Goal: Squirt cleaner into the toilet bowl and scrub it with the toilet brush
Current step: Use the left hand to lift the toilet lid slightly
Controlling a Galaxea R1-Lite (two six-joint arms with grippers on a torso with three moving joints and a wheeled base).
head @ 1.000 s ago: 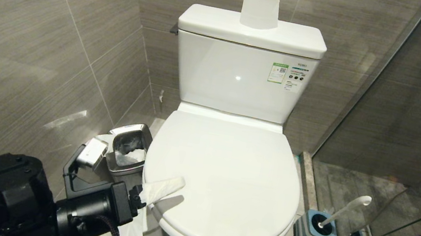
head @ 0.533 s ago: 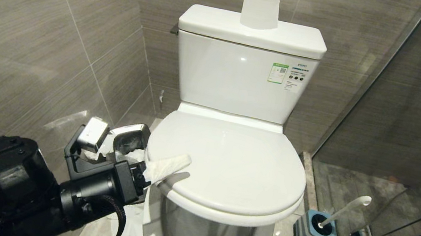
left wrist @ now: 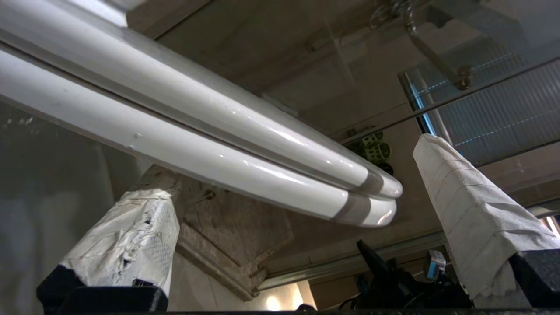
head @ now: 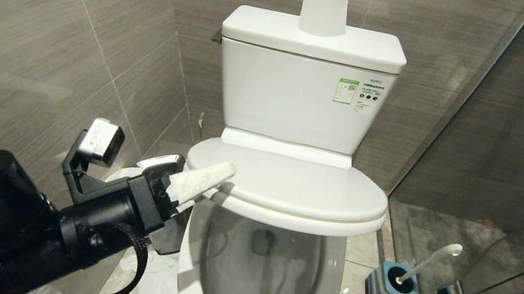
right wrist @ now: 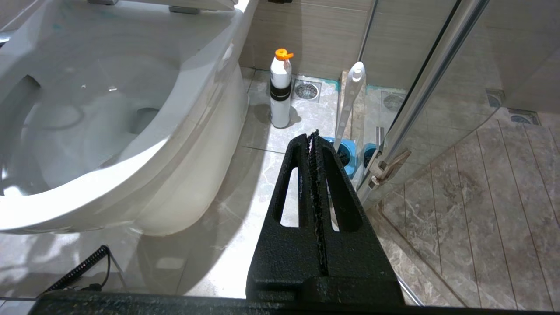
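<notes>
In the head view the glossy white toilet bowl [head: 266, 253] stands against the tiled wall, seat and lid [head: 287, 185] half raised together; a green-edged sticker [head: 346, 91] on the tank is too small to read, and the toilet brush [head: 428, 261] stands in its blue holder [head: 390, 285] to the right. The left gripper [head: 198, 187], jaws wide apart and wrapped in white paper, sits at the lid's left edge. In the left wrist view seat and lid pass between the wrapped fingers [left wrist: 472, 218]. In the right wrist view the right gripper [right wrist: 314, 144] has its jaws closed on nothing; the cleaner [right wrist: 280, 89], white with a dark band and orange cap, stands on the floor beside the bowl
</notes>
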